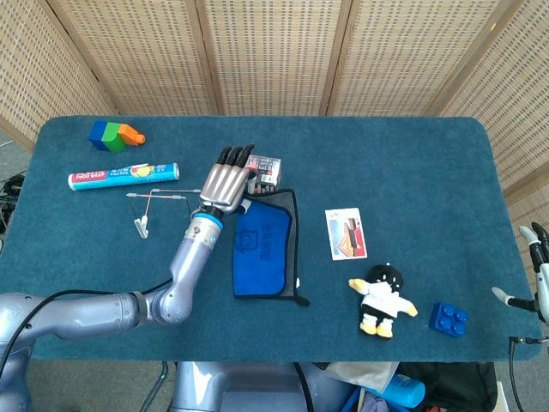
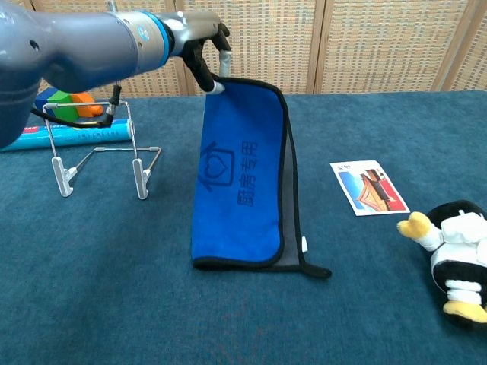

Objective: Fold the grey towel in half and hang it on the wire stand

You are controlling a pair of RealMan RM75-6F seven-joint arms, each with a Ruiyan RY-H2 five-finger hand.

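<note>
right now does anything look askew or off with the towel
Yes. The left hand holds the towel by one top corner, so it hangs slanted, with its bottom edge dragging on the table, beside the wire stand, not on it.

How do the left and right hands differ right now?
The left hand is raised over the table, gripping the folded towel by its top edge; the right hand sits at the table's far right edge, holding nothing. The left shows in both views, the right only in the head view.
</note>
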